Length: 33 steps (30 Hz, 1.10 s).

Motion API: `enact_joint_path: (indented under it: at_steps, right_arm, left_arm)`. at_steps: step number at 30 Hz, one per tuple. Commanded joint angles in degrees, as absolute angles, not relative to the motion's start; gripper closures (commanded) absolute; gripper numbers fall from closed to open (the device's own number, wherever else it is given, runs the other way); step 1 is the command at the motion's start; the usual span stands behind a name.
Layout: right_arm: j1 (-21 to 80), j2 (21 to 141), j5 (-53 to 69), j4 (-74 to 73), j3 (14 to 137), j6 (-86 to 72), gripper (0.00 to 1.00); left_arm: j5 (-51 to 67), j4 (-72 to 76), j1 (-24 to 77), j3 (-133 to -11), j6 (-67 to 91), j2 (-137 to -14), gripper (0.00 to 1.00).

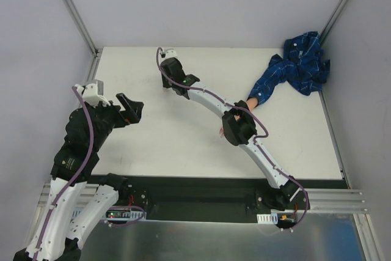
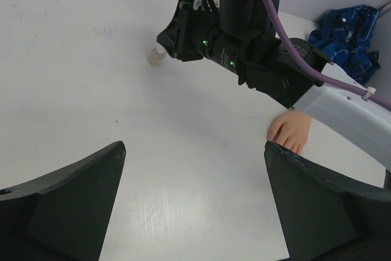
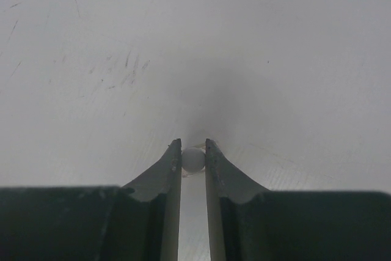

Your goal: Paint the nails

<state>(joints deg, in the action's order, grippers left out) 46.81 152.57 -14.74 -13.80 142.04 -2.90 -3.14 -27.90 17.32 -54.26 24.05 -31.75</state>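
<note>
Near the far edge of the table (image 1: 293,145), the right gripper (image 3: 193,146) pinches the white cap (image 3: 193,159) of a small bottle (image 2: 157,57). The left gripper (image 2: 192,154) hangs spread wide by the left edge.

Top external: high, behind the arm bases, looking steeply down; takes in the whole desk (image 1: 183,145) and both arms. Left wrist: high over the desk, facing across it past the left gripper (image 2: 194,145) to the right arm (image 2: 263,59), mannequin hand (image 2: 292,131) and blue sleeve (image 2: 348,35) — the top view shares these. Right wrist: very near the desk surface — right gripper (image 3: 193,143) and white cap (image 3: 193,160) fill the foreground.
</note>
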Motion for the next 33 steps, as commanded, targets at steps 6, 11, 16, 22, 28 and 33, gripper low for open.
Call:
enact_joint_path:
  at_steps: [6,11,16,22,28,33]
  right_arm:
    - [48.60,143.10,-21.88,-4.32,127.02,3.25,0.99]
    - [48.52,137.21,-21.62,-0.26,118.14,6.23,0.99]
    - [48.25,129.93,-21.97,3.25,111.46,6.33,0.99]
    - [46.50,119.02,-18.82,4.83,98.89,2.03,0.99]
    - [42.28,107.50,-10.66,-5.77,91.58,-6.22,0.99]
    - [40.25,96.19,-4.57,-21.77,89.30,-8.09,0.99]
  left_arm:
    - [-2.63,-27.33,17.93,-55.11,24.34,-31.55,0.04]
    - [-3.25,-26.81,17.93,-53.62,24.96,-31.20,0.04]
    - [-2.99,-25.06,17.93,-51.16,25.31,-30.24,0.04]
    - [-0.11,-21.63,17.93,-46.94,23.30,-29.18,0.05]
    - [22.46,-10.03,17.84,-42.63,16.10,-34.26,0.02]
    - [44.72,-0.19,19.41,-39.64,5.30,-41.91,0.05]
